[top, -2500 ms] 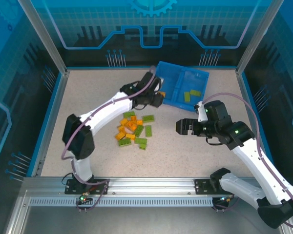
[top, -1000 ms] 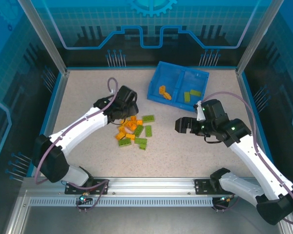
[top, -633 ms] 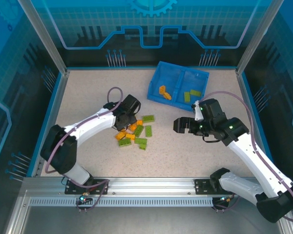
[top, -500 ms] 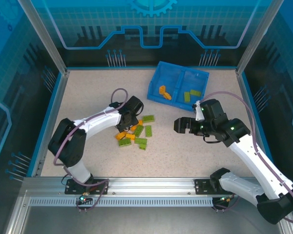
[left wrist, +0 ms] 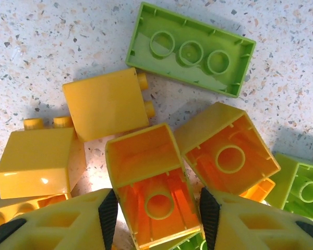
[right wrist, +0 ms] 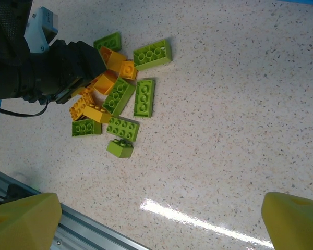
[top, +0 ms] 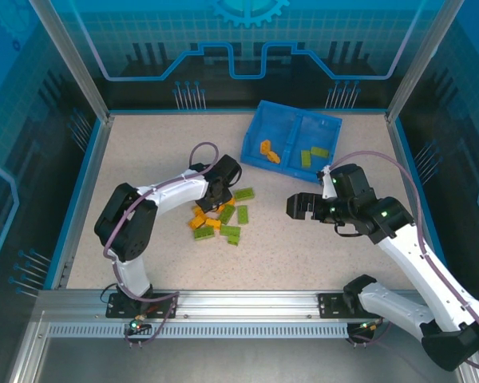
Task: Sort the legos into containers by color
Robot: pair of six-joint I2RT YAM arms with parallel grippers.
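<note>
Looking down on the speckled bench point(top: 144, 152), the blue tray point(top: 275, 124) sits at the far side, right of centre, its long axis running left to right with a slight tilt. Its left compartment point(top: 263, 136) holds a few orange bricks point(top: 266, 149), and its right compartment point(top: 326, 136) holds a few green ones point(top: 312, 155). The right pincer point(top: 292, 207) hovers right of the pile, spread wide, with nothing in it. The left pincer point(left wrist: 157, 216) is down in the loose pile point(top: 222, 217) mid-bench, hiding part of it from above. Its pads point(left wrist: 108, 212) stand open on either side of one orange brick point(left wrist: 148, 172), hollow side up, long axis running along the fingers. The brick's near end is just visible at the picture's edge. Beyond it lies a long green brick point(left wrist: 190, 49), also upturned, set crosswise.
</note>
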